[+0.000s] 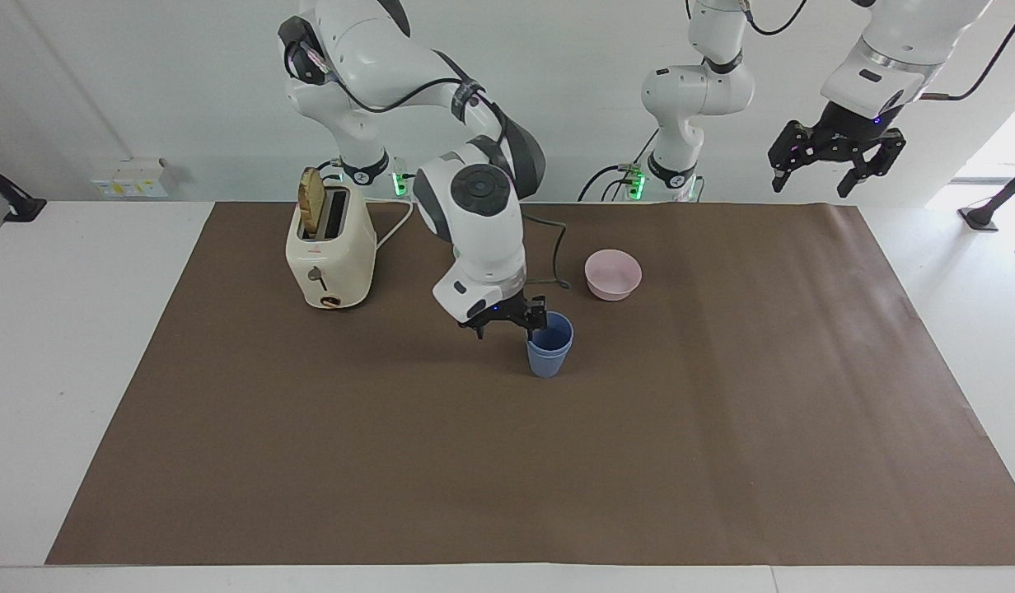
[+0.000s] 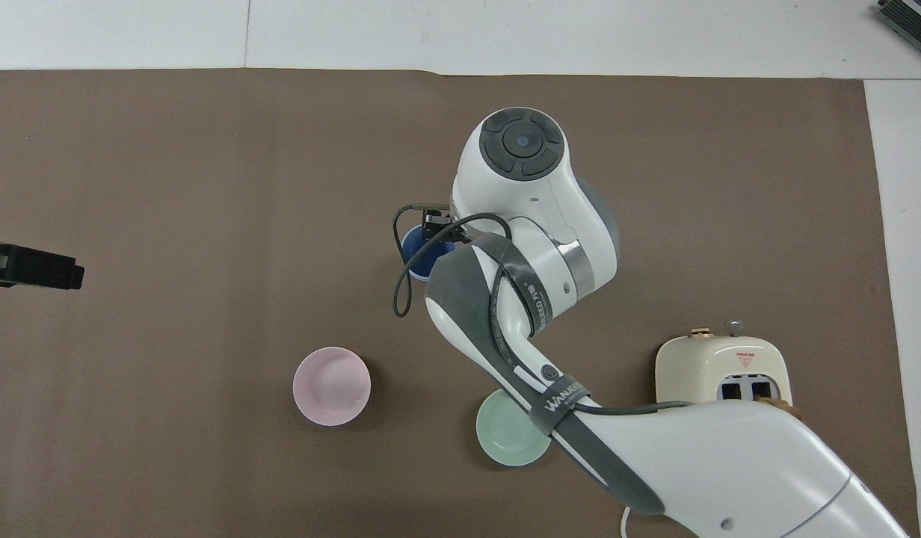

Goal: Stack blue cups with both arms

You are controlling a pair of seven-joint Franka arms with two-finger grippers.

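The two blue cups point(image 1: 549, 344) stand nested as one stack near the middle of the brown mat. In the overhead view the stack point(image 2: 416, 251) is partly hidden under the right arm. My right gripper point(image 1: 505, 327) is open and empty. It hangs just above the stack's rim, offset toward the right arm's end, with one finger point(image 1: 530, 327) at the rim's edge. My left gripper point(image 1: 834, 165) is open and empty, and it waits high in the air over the left arm's end of the table; it shows in the overhead view point(image 2: 31, 266) at the edge.
A pink bowl point(image 1: 613, 274) sits nearer to the robots than the stack, and also shows in the overhead view point(image 2: 331, 385). A mint-green bowl point(image 2: 509, 441) lies under the right arm. A cream toaster point(image 1: 330, 251) holding toast stands toward the right arm's end.
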